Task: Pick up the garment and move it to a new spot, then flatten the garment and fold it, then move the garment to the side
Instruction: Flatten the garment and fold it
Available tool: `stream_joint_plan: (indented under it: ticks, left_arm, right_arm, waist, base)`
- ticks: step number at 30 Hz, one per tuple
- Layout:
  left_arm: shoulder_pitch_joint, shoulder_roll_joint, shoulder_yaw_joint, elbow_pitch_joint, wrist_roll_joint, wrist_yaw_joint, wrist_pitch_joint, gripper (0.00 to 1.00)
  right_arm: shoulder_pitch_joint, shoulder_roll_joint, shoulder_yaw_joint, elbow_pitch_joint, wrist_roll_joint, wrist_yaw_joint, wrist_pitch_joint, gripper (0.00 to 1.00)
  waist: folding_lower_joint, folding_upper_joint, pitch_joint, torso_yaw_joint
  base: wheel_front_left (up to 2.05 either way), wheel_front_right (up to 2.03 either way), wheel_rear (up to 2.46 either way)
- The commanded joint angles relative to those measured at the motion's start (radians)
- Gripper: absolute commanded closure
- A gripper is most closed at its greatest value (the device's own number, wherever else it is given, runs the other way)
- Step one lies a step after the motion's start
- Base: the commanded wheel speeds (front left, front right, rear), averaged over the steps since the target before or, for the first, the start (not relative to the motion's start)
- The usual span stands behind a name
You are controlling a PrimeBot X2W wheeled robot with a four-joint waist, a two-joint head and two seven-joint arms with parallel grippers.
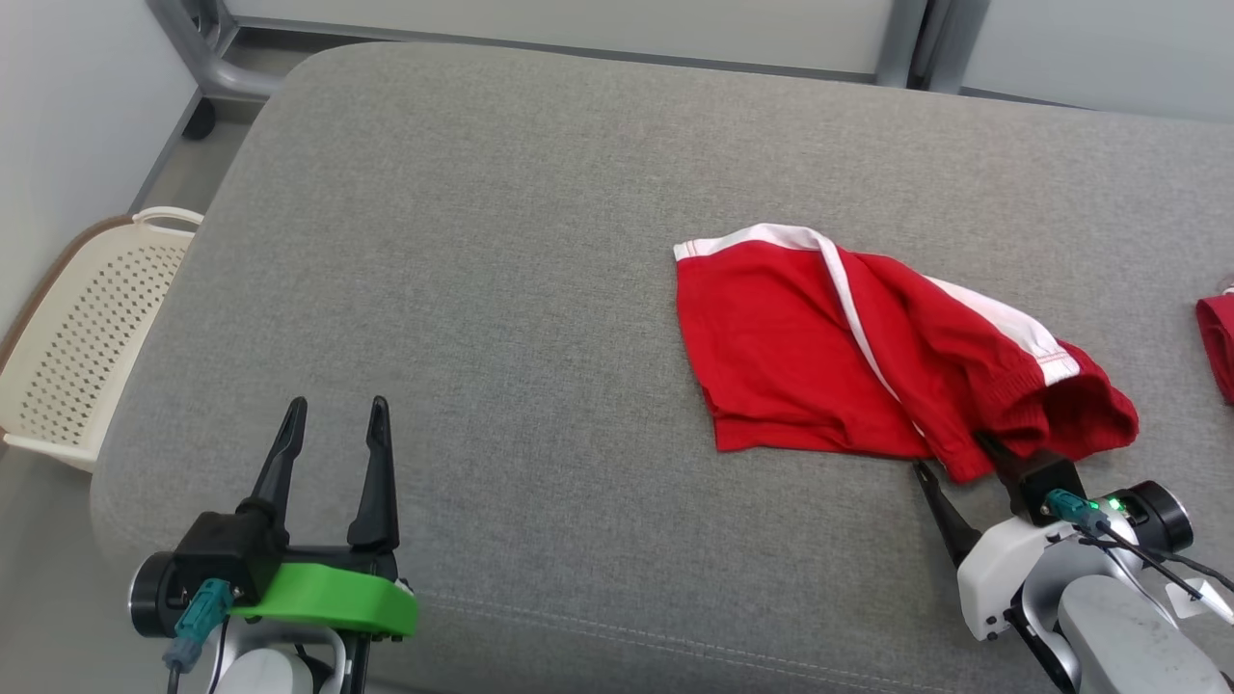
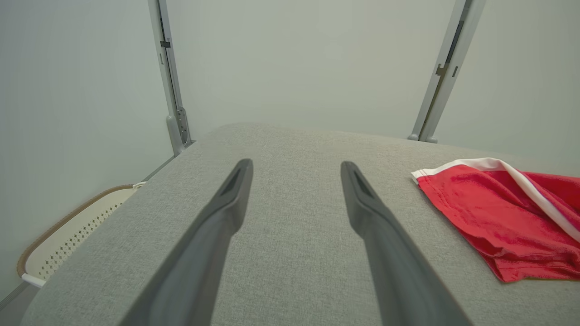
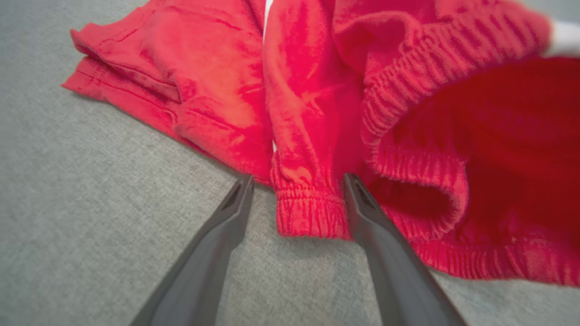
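Observation:
The garment [image 1: 829,357], red shorts with white side stripes, lies crumpled on the grey cushion [image 1: 501,251], right of centre. My right gripper [image 1: 959,458] is open at its near edge. Its fingers straddle a gathered elastic corner of the garment [image 3: 308,213], and one finger [image 3: 362,203] reaches into the waistband opening. The fabric hangs loose between the fingers. My left gripper [image 1: 333,414] stands open over bare cushion at the lower left, well away from the garment [image 2: 498,217], which shows at the right in the left wrist view. Nothing lies between its fingers [image 2: 235,190].
A cream perforated basket [image 1: 87,337] sits on the floor off the cushion's left edge. Another red cloth [image 1: 1217,342] pokes in at the far right edge. Grey metal frame posts [image 1: 217,58] and pale wall panels stand behind the cushion.

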Motion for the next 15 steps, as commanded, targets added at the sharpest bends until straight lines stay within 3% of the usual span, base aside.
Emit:
stream_joint_plan:
  ticks: [1, 3, 4, 5, 15]
  left_arm:
    - [-0.008, -0.004, 0.005, -0.005, 0.007, -0.008, -0.003, 0.00]
    - [-0.004, -0.009, 0.010, -0.008, 0.010, -0.008, -0.003, 0.00]
    - [-0.002, -0.011, 0.013, -0.010, 0.009, -0.009, -0.003, 0.00]
    - [0.000, -0.012, 0.016, -0.011, 0.012, -0.010, -0.003, 0.00]
    - [0.001, -0.019, 0.045, -0.020, 0.028, -0.018, -0.003, 0.00]
  right_arm:
    - [-0.022, -0.004, 0.001, 0.027, -0.009, -0.002, -0.004, 0.00]
    - [-0.038, -0.006, -0.009, 0.051, -0.017, -0.002, -0.004, 0.00]
    - [-0.043, -0.003, -0.013, 0.056, -0.018, -0.002, -0.004, 0.62]
    - [-0.046, 0.001, -0.018, 0.056, -0.019, -0.002, -0.004, 1.00]
    - [0.010, -0.004, -0.009, -0.098, 0.057, -0.002, -0.005, 1.00]
  waist:
    - [0.0000, 0.0000, 0.014, 0.021]
    - [0.0000, 0.0000, 0.016, 0.023]
    - [0.0000, 0.0000, 0.016, 0.023]
    - [0.0000, 0.0000, 0.017, 0.022]
    - [0.0000, 0.0000, 0.020, -0.028]
  base:
    - [0.00, 0.00, 0.00]
    - [0.00, 0.00, 0.00]
    - [0.00, 0.00, 0.00]
    - [0.00, 0.00, 0.00]
    - [0.00, 0.00, 0.00]
